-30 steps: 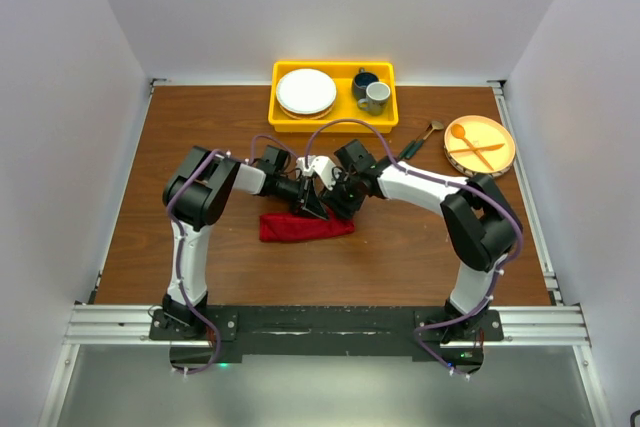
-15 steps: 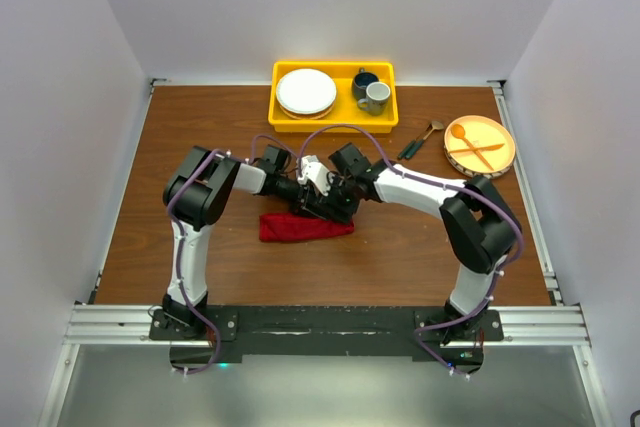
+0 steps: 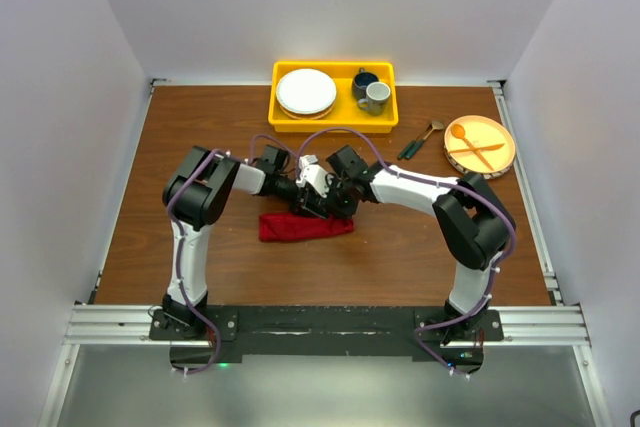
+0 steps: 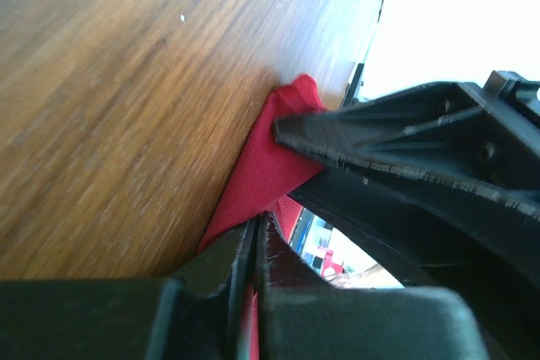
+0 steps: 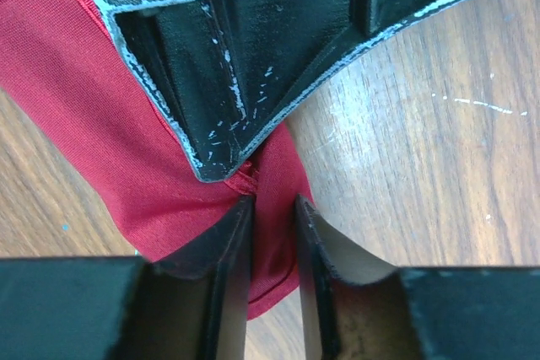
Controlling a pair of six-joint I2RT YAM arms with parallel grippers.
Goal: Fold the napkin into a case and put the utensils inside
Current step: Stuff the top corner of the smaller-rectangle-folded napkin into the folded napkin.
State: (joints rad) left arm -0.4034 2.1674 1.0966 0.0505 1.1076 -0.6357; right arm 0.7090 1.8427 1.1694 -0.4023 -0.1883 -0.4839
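The red napkin (image 3: 300, 229) lies folded into a narrow strip mid-table, and both grippers meet over its upper edge. My left gripper (image 3: 303, 204) comes in from the left. In the left wrist view its jaws (image 4: 256, 232) are pressed together with a sliver of napkin (image 4: 268, 158) caught between them. My right gripper (image 3: 328, 205) faces it, and its narrow jaws (image 5: 274, 210) are closed around a raised fold of napkin (image 5: 110, 141) just below the left finger (image 5: 236, 56). The utensils lie far right: a gold spoon (image 3: 421, 140) on the table and a crossed pair on a round wooden plate (image 3: 500, 152).
A yellow tray (image 3: 335, 123) at the back holds a white plate (image 3: 306, 91) and two mugs (image 3: 372, 94). Bare wooden tabletop (image 3: 200, 127) surrounds the napkin, with raised rails along the left and right edges.
The right arm has moved only slightly, its gripper still beside the left gripper, and its jaws have narrowed onto the napkin. The left arm and the napkin stay where they were.
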